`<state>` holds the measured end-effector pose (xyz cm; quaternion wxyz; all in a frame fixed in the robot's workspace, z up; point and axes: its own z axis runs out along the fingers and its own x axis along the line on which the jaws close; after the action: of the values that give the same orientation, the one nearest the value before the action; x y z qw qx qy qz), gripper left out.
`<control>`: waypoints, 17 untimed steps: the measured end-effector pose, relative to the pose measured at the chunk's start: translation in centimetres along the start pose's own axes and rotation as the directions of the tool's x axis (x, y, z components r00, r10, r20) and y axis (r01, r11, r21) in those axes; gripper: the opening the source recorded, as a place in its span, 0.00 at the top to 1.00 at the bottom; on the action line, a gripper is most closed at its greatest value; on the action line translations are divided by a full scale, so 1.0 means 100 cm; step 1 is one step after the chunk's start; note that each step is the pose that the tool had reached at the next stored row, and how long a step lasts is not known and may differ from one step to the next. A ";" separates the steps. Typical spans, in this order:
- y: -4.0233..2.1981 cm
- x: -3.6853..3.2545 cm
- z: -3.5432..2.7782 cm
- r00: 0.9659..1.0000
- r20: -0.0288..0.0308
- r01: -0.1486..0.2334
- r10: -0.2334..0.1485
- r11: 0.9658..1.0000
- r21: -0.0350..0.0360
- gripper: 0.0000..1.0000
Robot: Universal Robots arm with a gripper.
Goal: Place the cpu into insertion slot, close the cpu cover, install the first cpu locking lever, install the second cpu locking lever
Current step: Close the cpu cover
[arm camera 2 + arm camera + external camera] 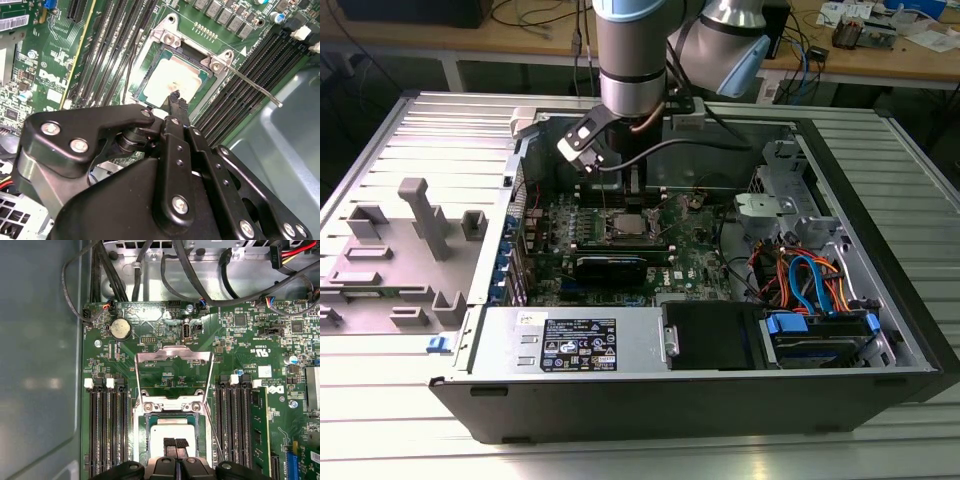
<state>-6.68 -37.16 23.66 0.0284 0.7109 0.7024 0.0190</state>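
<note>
Hiding one edge of the cpu (172, 431) under the gripper (176, 442); cutting off the insertion slot (141, 440) past that edge at the first wrist view's border; blocking the motherboard (50, 65) beside the cpu behind the gripper's body in the second wrist view.

We record the arm (632, 60) standing close to vertical in the exterior view, with its wrist (625, 135) directed straight down. The gripper (176, 444) hangs directly beneath the wrist. In both wrist views its two black fingers (177, 120) meet at the tips, drawn together. Behind the fingertips, the linkage bars (90, 132) are folded inward on either side.
</note>
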 end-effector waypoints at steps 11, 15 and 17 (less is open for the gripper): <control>0.0013 -0.0003 -0.0193 1.000 0.001 0.003 -0.003 1.000 0.000 0.89; 0.0043 -0.0003 -0.0249 1.000 0.001 0.003 -0.003 1.000 0.000 0.89; 0.0077 -0.0002 -0.0247 1.000 0.001 0.003 -0.003 1.000 0.001 0.89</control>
<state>-6.08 -37.15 26.18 0.0285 0.7100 0.7033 0.0184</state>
